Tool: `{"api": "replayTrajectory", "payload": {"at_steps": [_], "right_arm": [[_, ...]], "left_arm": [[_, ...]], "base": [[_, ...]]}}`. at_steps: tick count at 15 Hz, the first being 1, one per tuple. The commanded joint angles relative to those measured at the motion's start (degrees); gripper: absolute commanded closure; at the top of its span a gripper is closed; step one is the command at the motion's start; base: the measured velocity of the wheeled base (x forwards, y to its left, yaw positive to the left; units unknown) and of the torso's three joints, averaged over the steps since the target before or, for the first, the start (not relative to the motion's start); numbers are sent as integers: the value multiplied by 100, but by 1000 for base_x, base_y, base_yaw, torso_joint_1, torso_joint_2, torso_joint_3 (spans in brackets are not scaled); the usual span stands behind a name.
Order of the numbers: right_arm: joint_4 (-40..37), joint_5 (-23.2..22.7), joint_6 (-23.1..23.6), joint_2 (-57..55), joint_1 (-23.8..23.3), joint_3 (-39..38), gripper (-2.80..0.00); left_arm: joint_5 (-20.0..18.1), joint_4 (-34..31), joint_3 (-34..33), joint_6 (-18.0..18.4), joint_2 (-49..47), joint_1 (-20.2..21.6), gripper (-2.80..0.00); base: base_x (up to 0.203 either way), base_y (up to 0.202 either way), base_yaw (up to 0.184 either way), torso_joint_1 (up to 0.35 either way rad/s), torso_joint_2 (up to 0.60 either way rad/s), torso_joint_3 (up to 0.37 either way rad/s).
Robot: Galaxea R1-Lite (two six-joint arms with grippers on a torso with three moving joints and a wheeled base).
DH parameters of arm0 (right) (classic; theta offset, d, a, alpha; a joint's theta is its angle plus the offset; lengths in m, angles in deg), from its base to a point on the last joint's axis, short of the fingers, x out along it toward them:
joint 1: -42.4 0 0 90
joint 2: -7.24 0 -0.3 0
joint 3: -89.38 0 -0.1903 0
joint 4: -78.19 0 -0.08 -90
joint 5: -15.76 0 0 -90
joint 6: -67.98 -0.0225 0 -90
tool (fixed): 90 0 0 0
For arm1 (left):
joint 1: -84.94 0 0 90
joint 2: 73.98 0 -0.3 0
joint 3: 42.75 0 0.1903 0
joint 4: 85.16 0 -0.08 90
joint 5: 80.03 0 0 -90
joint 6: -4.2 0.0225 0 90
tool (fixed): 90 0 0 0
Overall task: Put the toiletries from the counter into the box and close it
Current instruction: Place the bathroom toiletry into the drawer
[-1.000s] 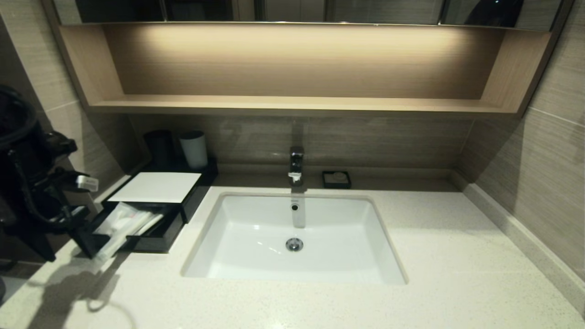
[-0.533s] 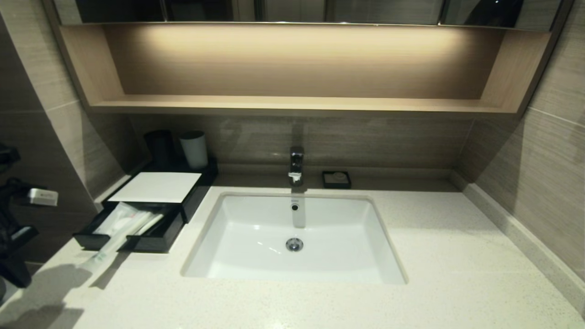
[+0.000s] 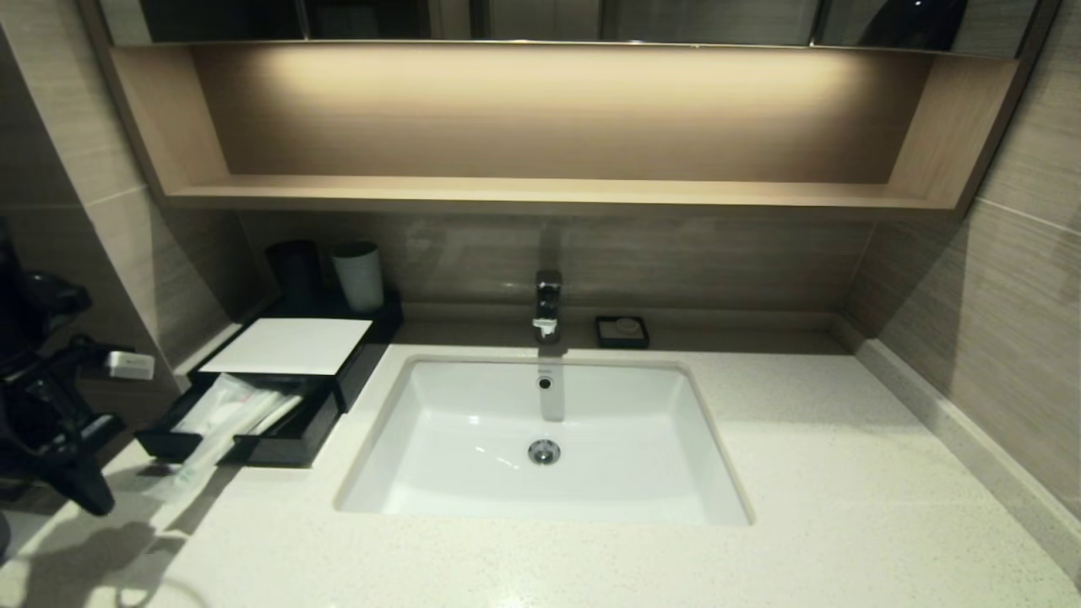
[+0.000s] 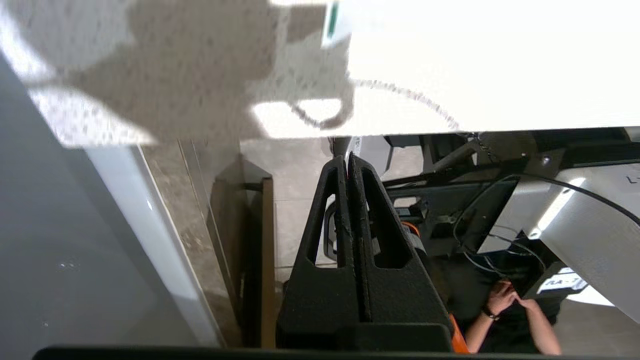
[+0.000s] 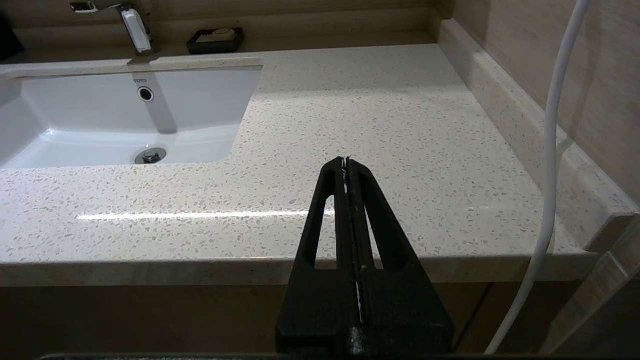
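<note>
The black box [image 3: 365, 350] stands at the counter's left, with a white card top [image 3: 287, 346] and its drawer [image 3: 279, 446] pulled out toward me. Several clear toiletry packets [image 3: 228, 404] lie in the drawer. One long packet [image 3: 181, 473] sticks out over the drawer's front onto the counter; its end also shows in the left wrist view [image 4: 331, 20]. My left gripper [image 3: 89, 498] is shut and empty at the counter's left front edge, left of the drawer and apart from it; in the left wrist view [image 4: 347, 157] it hangs beyond the counter edge. My right gripper [image 5: 346, 160] is shut and empty.
A white sink [image 3: 422, 473] with a faucet [image 3: 547, 308] fills the counter's middle. A black soap dish [image 3: 621, 331] sits behind it. A dark cup [image 3: 294, 270] and a white cup [image 3: 358, 274] stand behind the box. A wall is close on the left, a shelf [image 3: 540, 196] above.
My left arm drew back to the left from the drawer's front corner, then came a little back to the right. The long packet now shows lying out over the drawer's front.
</note>
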State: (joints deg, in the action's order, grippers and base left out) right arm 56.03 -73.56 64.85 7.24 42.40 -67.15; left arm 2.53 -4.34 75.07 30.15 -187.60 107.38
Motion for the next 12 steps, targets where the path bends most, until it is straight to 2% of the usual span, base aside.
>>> {"api": "replayTrajectory", "payload": {"at_steps": [1,12], "right_arm": [[3,2,-3,0,9,-1,0],[3,2,-3,0,0,-1,0]], "left_arm": [[-3,-13,10,15,-246,-157,0],[14,204,-50,-26,-538,-285,0]], "base": [[0,0,0,0,0,0],[0,0,0,0,0,0]]}}
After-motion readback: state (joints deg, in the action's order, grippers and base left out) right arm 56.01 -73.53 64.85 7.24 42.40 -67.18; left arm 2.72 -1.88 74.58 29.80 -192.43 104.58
